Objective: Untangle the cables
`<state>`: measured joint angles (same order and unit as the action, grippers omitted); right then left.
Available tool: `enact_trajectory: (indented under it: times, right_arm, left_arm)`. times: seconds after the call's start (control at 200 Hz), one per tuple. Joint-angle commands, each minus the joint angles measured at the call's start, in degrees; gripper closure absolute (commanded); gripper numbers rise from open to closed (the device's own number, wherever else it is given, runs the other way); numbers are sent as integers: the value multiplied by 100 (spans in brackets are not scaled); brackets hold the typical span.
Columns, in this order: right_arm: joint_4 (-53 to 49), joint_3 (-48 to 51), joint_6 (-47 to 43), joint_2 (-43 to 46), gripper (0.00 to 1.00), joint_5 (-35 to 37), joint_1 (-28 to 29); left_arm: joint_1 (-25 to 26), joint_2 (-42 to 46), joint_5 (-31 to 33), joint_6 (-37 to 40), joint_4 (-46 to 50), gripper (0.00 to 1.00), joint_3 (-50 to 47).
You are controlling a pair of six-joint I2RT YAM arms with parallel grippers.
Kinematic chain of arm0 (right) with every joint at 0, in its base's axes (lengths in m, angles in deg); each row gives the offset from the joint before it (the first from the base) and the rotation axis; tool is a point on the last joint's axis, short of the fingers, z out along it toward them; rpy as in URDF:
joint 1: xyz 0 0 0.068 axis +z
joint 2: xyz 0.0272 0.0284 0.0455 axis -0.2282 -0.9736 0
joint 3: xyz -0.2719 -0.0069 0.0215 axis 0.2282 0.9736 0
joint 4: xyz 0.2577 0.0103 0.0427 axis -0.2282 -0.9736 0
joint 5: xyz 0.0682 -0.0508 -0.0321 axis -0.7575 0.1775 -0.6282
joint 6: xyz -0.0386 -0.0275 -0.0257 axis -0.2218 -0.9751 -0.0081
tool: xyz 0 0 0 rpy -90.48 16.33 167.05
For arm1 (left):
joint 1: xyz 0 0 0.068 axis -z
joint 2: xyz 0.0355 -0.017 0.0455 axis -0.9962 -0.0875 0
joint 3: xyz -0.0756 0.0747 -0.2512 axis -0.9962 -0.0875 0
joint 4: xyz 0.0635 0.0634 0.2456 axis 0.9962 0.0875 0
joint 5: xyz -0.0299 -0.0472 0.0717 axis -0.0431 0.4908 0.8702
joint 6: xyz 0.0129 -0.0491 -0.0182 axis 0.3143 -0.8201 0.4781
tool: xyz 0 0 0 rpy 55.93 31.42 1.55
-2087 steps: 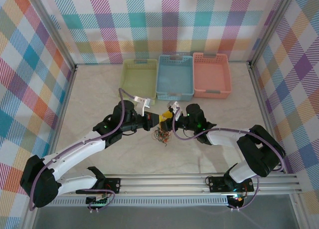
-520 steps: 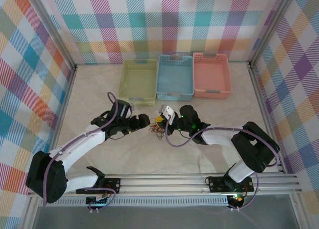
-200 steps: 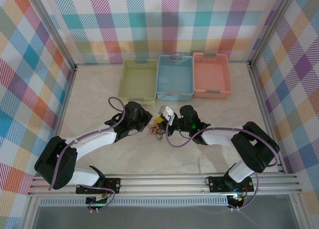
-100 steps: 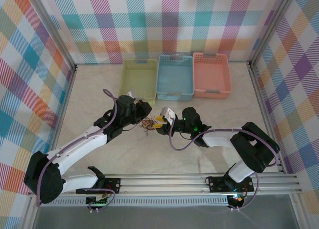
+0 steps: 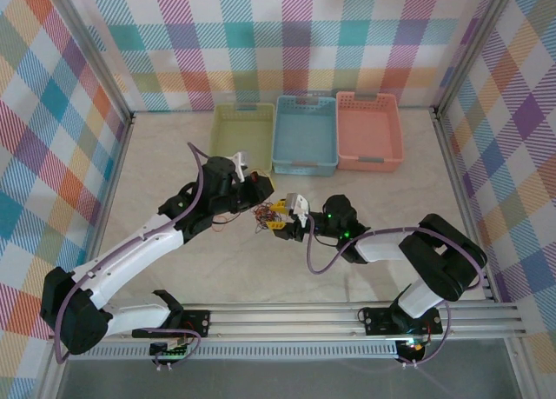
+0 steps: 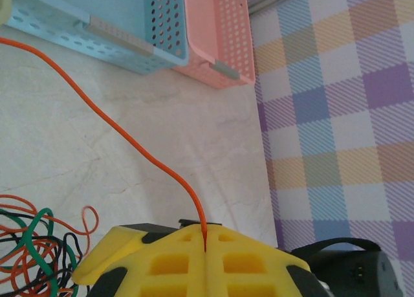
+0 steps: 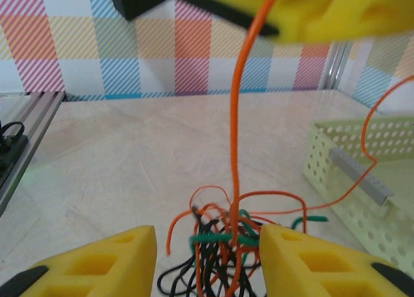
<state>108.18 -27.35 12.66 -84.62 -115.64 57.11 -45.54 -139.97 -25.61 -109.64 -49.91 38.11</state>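
The cables (image 5: 262, 215) are a small tangle of orange, green and black wires hanging in the air between my two grippers. My left gripper (image 5: 261, 187) is shut on one orange cable (image 6: 136, 145), which rises from between its yellow pads (image 6: 162, 261) and curves off to the upper left. The rest of the tangle (image 6: 32, 248) lies at that view's lower left. In the right wrist view the taut orange cable (image 7: 238, 116) climbs from the tangle (image 7: 226, 245) up to the left gripper (image 7: 310, 9). My right gripper (image 7: 207, 245) stands open, its fingers (image 7: 116, 261) on either side of the tangle.
Three baskets stand in a row at the back: yellow-green (image 5: 243, 138), blue (image 5: 304, 135) and pink (image 5: 369, 129). The yellow-green basket (image 7: 362, 174) is close to the tangle's right in the right wrist view. Plaid walls enclose the table.
My right gripper has stayed part open around the tangle. The left gripper has lifted and shifted toward the baskets with the orange cable.
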Motion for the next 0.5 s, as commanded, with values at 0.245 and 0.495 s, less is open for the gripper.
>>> enact_trajectory:
  times: [0.245,0.495]
  right_arm:
    - [935,124,-87,-162,54,-318,38]
    - [1,-201,-202,-184,62,-250,46]
  left_arm:
    - [232,-219,-232,251,103,100,299]
    - [380,-170,-527,367,454,100,863]
